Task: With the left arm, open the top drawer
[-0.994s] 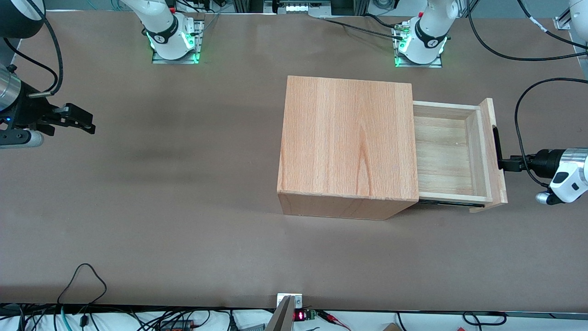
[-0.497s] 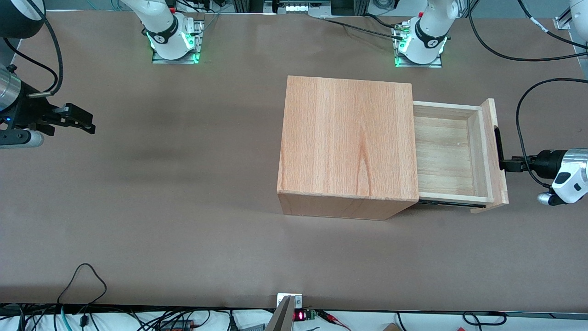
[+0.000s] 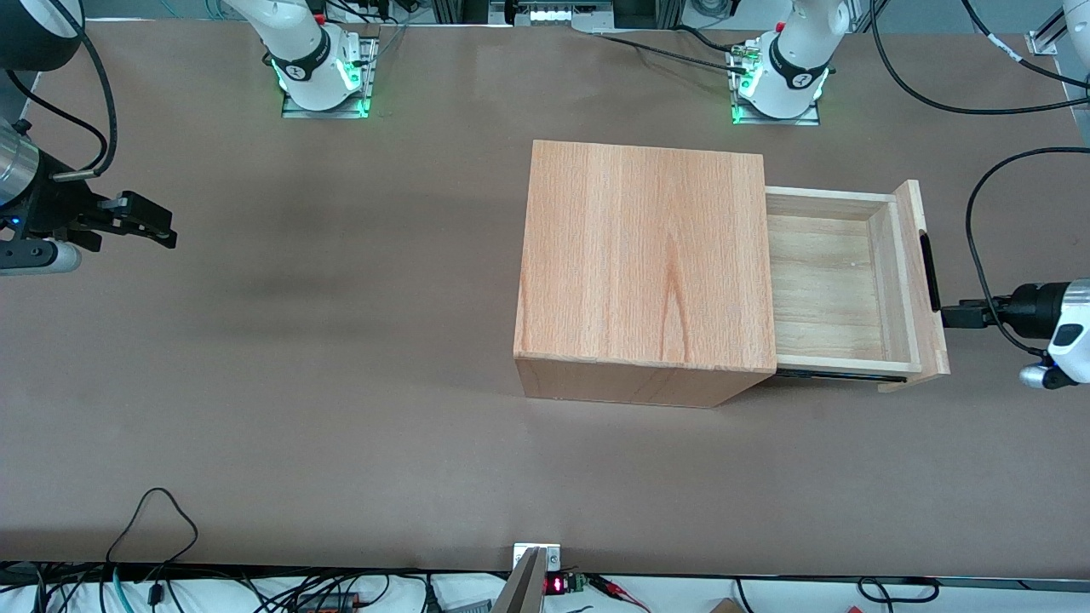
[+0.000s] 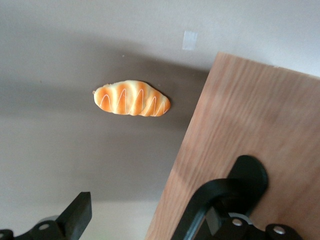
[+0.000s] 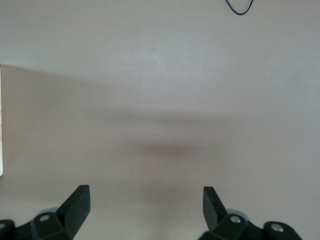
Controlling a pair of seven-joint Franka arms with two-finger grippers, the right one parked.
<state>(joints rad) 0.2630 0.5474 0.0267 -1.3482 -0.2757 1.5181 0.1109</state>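
The top drawer (image 3: 843,285) stands well out of the cabinet (image 3: 645,264). The left arm's (image 3: 1060,328) tool (image 3: 955,316) sits at its black handle (image 3: 929,272) to pull; whether it grips cannot be told.

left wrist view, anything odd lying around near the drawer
Yes: an orange, white-striped bread-shaped toy lies on the brown table near the pale-wood drawer front panel; the front view does not show it. The open black hand sits at the slim black bar handle.
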